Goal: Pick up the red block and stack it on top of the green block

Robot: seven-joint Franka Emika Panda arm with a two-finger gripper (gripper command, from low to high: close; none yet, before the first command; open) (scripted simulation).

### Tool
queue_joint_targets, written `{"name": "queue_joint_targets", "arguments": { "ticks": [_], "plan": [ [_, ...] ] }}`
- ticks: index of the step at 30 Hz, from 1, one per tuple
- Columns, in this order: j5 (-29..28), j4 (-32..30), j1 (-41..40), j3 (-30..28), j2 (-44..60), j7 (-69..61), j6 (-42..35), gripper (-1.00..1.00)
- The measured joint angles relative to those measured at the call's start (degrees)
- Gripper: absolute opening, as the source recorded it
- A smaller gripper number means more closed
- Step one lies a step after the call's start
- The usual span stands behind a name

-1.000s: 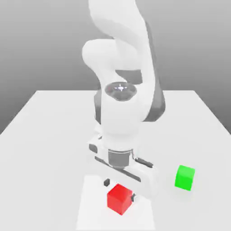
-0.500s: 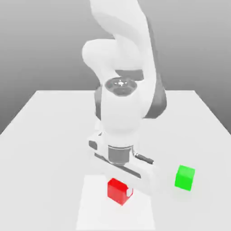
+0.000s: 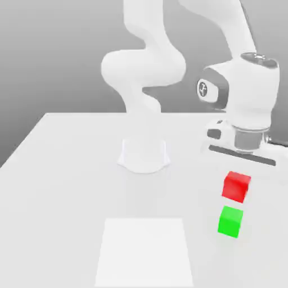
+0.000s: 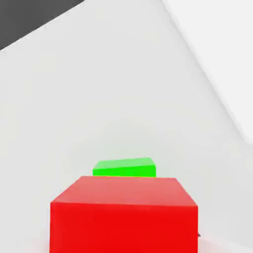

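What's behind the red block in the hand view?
Behind the red block the green block is partly visible: its top and a strip of one side. The rest of that side is covered by the red block.

The plain bright red cube (image 3: 236,187) is held in the air above the matching green cube (image 3: 230,221), which sits on the bench (image 3: 73,191), a gap between them.

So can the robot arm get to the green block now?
Probably not yet: its end effector already holds the red block, which hangs above the green block and blocks the way.
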Motion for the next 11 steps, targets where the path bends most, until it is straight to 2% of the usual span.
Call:
{"name": "queue_joint_targets", "arguments": {
  "ticks": [8, 9, 11],
  "plan": [
    [-11.9, 0.3, 0.8, -3.2, 9.9, 8.6, 8.5, -1.00],
    [-12.9, 0.3, 1.2, -3.8, 10.7, 9.3, 9.2, 1.00],
    [-12.9, 0.3, 1.2, -3.8, 10.7, 9.3, 9.2, 1.00]
  ]
}}
